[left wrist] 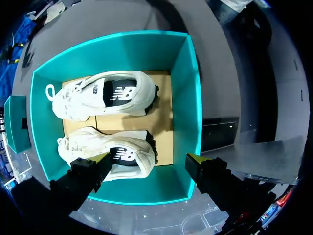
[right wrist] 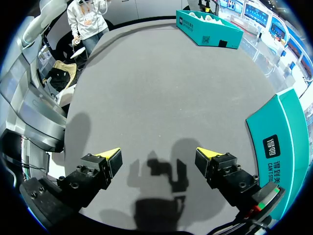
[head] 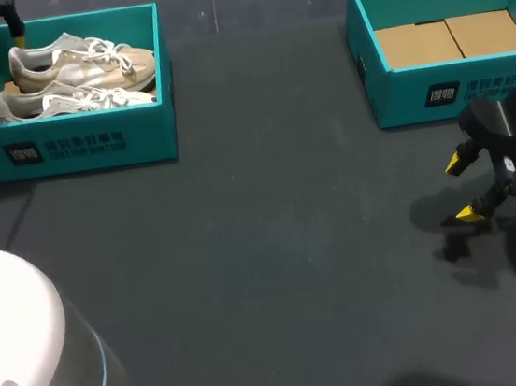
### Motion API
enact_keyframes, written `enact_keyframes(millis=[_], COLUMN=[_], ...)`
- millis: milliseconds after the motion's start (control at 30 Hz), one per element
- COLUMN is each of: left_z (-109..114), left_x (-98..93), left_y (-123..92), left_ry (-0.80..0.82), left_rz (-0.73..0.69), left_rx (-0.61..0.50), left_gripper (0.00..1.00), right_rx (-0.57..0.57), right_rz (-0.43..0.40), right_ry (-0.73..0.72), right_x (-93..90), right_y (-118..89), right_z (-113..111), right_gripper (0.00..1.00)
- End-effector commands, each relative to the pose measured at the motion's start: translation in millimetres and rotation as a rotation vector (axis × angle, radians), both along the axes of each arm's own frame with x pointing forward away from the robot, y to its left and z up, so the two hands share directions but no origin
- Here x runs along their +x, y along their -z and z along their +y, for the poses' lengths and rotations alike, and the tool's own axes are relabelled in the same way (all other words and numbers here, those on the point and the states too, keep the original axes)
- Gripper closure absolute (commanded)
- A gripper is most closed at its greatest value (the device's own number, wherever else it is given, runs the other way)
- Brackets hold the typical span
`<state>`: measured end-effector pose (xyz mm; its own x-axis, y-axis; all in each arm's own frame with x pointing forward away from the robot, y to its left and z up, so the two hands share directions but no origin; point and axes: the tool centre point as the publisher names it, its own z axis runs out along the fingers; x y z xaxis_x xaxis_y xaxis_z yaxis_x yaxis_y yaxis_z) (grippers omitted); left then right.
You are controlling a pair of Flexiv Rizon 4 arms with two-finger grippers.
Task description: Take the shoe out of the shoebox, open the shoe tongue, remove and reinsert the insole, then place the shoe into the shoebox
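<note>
Two beige sneakers [head: 74, 79] lie side by side in the teal shoebox [head: 82, 144] at the far left of the counter [head: 265, 249]. The left pincer [left wrist: 146, 161] hangs spread open above that box's left end, gripping nothing. The right pincer [head: 462, 189], also wide open and empty, hovers over the counter on the near side of a second teal shoebox [head: 458, 93].

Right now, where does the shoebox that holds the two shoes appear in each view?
Head view: shoebox in the upper left corner, on the table.
Left wrist view: shoebox directly under the open left claw.
Right wrist view: shoebox far across the table, ahead of the right claw.
Shared landmark: the pale shoes inside it.
</note>
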<state>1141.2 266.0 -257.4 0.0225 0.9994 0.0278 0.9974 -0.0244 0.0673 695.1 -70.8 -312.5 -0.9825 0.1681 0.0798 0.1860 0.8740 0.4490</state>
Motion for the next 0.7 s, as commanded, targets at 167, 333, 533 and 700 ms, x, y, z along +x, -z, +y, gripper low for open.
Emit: enact_keyframes(millis=[167,333,533,700], left_z=[-0.1,-0.6,-1.5,0.3], left_x=[-69.7,-94.7,-106.3,-105.1], left_y=[-28.1,-23.1,-7.6,5.7], left_ry=[-0.009,0.002,-0.007,-0.024], left_rz=[-0.018,-0.008,-0.001,0.008], left_rx=[-0.013,-0.009,-0.011,-0.006], left_gripper=[0.00,0.00,0.00,0.00], right_rx=[-0.001,-0.001,-0.001,-0.001], right_rz=[-0.002,-0.002,-0.002,-0.002], right_ry=[0.001,0.001,0.001,0.001], right_x=[-1.6,-1.6,-1.6,-1.6], right_y=[-0.3,-0.3,-0.3,-0.3], right_z=[0.0,0.0,0.0,0.0], right_gripper=[0.00,0.00,0.00,0.00])
